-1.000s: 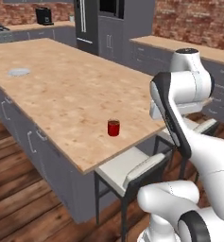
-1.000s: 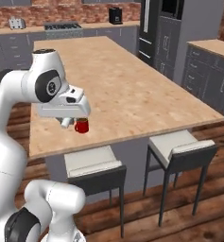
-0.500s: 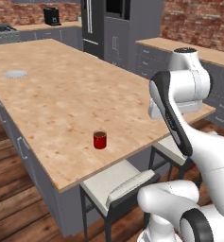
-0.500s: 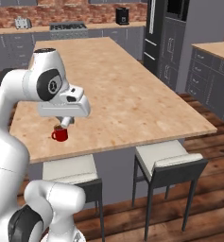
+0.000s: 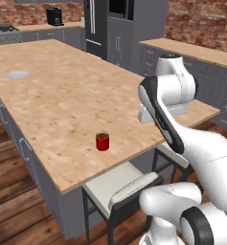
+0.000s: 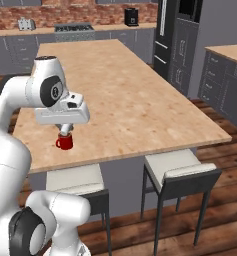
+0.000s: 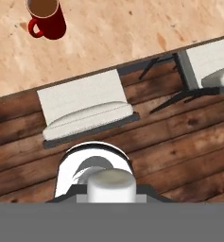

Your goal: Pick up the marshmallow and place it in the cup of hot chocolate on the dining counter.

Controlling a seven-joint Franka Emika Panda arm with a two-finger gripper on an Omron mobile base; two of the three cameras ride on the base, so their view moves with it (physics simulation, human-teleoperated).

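**Pincer beside the counter edge, cup close by**

Left base view: the dining counter (image 5: 62, 103) is a long slab of tan, speckled wood grain on dark grey cabinet fronts. The cup of hot chocolate (image 5: 102, 141), a short glossy red cylinder filled with dark liquid, stands near the counter's near edge, to the left of the white arm. A flat round grey plate (image 5: 17, 74) lies well apart from the cup, far up the counter; it is too small here to tell what lies on it. A stool (image 5: 119, 187) with a pale cushioned seat on a dark frame is tucked under the edge below the cup.

Right base view: the pincer (image 6: 65, 131) hangs from the boxy white hand, its short grey tips pointing down. The cup (image 6: 65, 142) appears straight beneath them and shows a small looped handle on its left. Whether the tips stand apart or together, I cannot tell, nor whether they touch the cup.

Hand view: the cup (image 7: 46, 19) sits ahead of the pincer and off to the left on the grainy top. Two padded stools (image 7: 85, 111) (image 7: 212, 66) stand below on dark wooden floor planks (image 7: 179, 142).
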